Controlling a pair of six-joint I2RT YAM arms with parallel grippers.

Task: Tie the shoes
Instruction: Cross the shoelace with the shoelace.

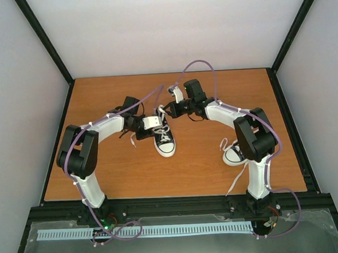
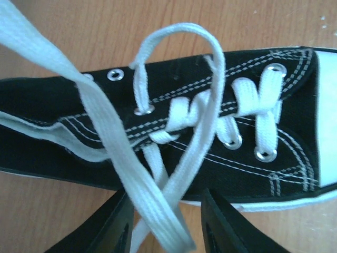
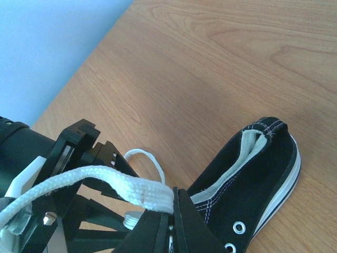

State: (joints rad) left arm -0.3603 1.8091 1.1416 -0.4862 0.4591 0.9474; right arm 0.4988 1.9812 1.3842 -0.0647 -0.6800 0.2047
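At the middle of the table (image 1: 117,175): one black low-top shoe (image 1: 164,140), toe toward the near edge. Close up, woven black canvas with doubled rows of white stitching, round metal eyelets (image 2: 265,154), a smooth white rubber toe cap (image 2: 326,121) and a white sole. Flat white laces (image 2: 105,132) of ribbed weave, criss-crossed through the eyelets, loose ends looping over the upper and trailing off the side. Smooth orange-brown wood grain underneath.

Just beside the sole, the left gripper (image 2: 164,203): blunt black fingers apart, two lace strands crossing loosely in the gap, pinched by neither.

At the heel end, the right gripper (image 3: 169,197): black fingers pressed together on a flat lace end (image 3: 121,182), running off to the left. Pale lining (image 3: 247,153) inside the curved heel collar.

Well to the right, near the right arm, a second shoe (image 1: 234,153), partly hidden, white toe cap showing, its lace trailing toward the near edge.
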